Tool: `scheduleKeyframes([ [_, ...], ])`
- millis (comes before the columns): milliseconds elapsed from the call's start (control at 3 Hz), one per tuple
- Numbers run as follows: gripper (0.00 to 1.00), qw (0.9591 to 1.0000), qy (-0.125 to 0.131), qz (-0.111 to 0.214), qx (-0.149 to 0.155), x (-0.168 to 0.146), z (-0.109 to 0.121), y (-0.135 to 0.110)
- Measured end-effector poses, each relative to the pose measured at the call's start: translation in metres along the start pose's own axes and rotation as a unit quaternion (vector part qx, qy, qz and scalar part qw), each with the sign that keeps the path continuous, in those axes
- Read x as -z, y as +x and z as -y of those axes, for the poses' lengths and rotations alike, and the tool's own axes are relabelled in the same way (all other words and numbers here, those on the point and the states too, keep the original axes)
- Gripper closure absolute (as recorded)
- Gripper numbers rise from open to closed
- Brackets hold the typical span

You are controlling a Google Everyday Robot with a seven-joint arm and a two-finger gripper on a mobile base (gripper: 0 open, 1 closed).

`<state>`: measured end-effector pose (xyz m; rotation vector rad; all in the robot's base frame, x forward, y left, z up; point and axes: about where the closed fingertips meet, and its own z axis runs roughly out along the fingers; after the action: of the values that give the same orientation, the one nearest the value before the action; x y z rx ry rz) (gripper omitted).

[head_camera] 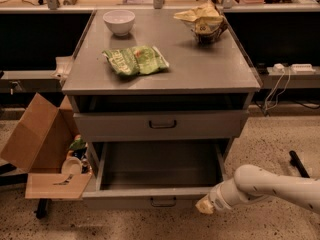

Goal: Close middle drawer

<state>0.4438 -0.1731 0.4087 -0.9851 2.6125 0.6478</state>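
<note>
The middle drawer is pulled far out at the bottom of the grey cabinet. Its long grey tray lies open and looks empty. Its low front panel has a small dark bar handle at centre. My gripper is at the end of the white arm, which comes in from the lower right. It is at the right end of the drawer's front panel, at or very near it. The drawer above stands slightly out.
On the cabinet top are a white bowl, a green chip bag and a crumpled bag in a dark bowl. An open cardboard box with clutter stands at the left. Cables and a power strip are at the right.
</note>
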Motion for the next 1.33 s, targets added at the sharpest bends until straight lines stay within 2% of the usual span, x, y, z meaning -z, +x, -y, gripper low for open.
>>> scheduleKeyframes([
  [667,1.0,0.9996,0.016,0.022,0.003,0.001,0.014,-0.012],
  [1333,1.0,0.9993,0.019,0.031,0.006,0.001,0.019,-0.018],
])
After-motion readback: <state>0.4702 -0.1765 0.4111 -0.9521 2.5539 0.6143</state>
